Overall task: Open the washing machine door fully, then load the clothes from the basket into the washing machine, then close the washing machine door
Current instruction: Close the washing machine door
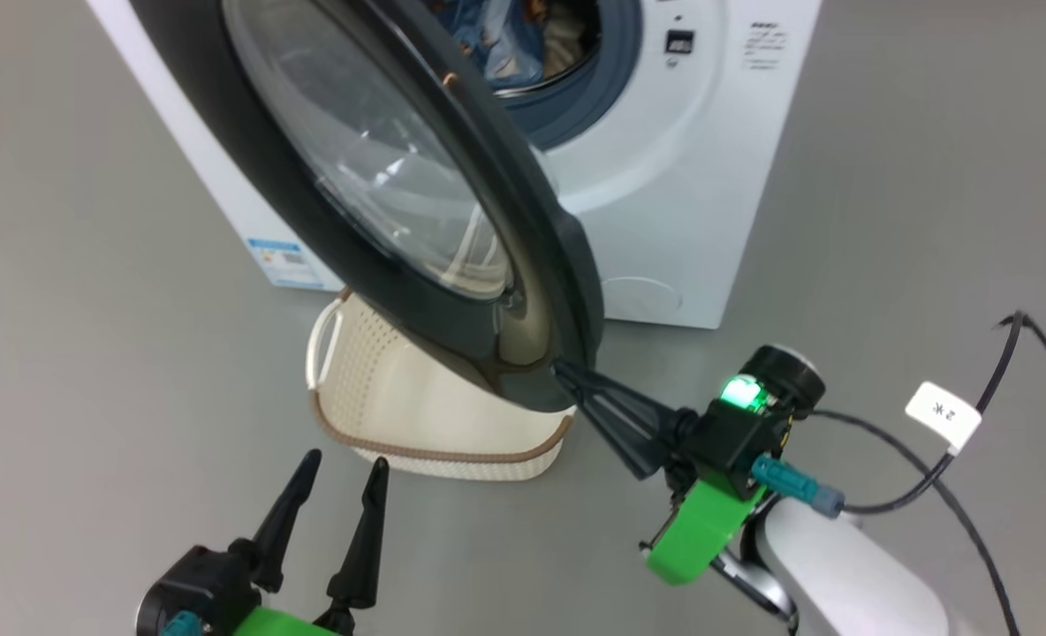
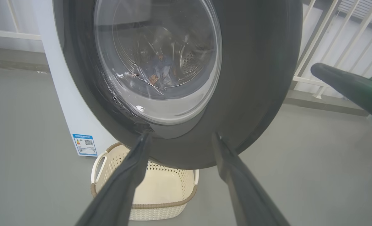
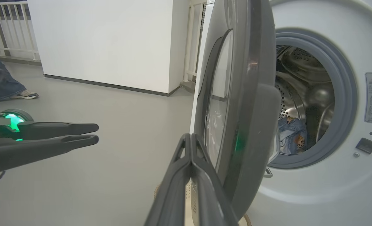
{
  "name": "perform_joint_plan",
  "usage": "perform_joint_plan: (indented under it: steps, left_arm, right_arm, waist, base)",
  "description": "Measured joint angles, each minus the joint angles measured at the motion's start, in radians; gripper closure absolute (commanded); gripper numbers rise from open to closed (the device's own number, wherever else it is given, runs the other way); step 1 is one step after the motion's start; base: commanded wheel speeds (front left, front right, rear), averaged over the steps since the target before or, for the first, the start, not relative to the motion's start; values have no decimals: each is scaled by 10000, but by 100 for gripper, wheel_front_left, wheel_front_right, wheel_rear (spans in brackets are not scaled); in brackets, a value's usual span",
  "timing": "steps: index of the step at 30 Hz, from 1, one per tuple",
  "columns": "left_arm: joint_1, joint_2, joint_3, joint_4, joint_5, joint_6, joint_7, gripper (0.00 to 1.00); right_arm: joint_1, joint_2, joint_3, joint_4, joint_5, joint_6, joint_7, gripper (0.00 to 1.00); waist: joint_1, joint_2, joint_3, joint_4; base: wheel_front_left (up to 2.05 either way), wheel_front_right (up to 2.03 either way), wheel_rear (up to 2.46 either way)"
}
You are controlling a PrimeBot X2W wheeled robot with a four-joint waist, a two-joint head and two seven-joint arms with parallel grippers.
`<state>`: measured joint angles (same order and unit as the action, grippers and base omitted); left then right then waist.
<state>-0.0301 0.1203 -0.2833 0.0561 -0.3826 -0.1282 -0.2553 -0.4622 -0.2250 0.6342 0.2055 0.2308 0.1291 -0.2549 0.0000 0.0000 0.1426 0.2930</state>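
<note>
1. Closing step, I judge: the clothes [image 1: 496, 40] lie inside the washing machine [image 1: 664, 177], and the basket [image 1: 435, 455] on the floor below looks empty.
2. The right gripper [image 1: 565, 369], fingers pressed together, touches the edge of the half-open door [image 1: 567, 265]; the left gripper [image 1: 344, 459] is spread and idle.
3. Next: push the door until it latches.

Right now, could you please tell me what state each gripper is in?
Left gripper: open, holding nothing.
Right gripper: shut, gripping nothing, its tip at the rim of the washing machine door.
</note>
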Motion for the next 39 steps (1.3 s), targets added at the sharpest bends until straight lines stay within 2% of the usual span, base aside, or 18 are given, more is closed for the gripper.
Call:
perform_joint_plan:
  steps: [14,25,39]
  left_arm:
    - [-384,-387,31,-19,0,0,0,0]
    - [-616,-525,-40,-42,0,0,0,0]
    - [-1220,-761,-403,-77,-54,0,0,0]
  right_arm:
    - [-949,-328,144,1043,188,0,-21,100]
    - [-1364,-418,-997,1567,-182,4,-21,100]
    - [-3080,-1327,-1875,2165,-560,4,-21,100]
  waist:
    - [0,0,732,1033]
    - [0,0,1237,1281]
    - [0,0,2277,1519]
  base:
    - [0,0,0]
    - [0,0,0]
    - [0,0,0]
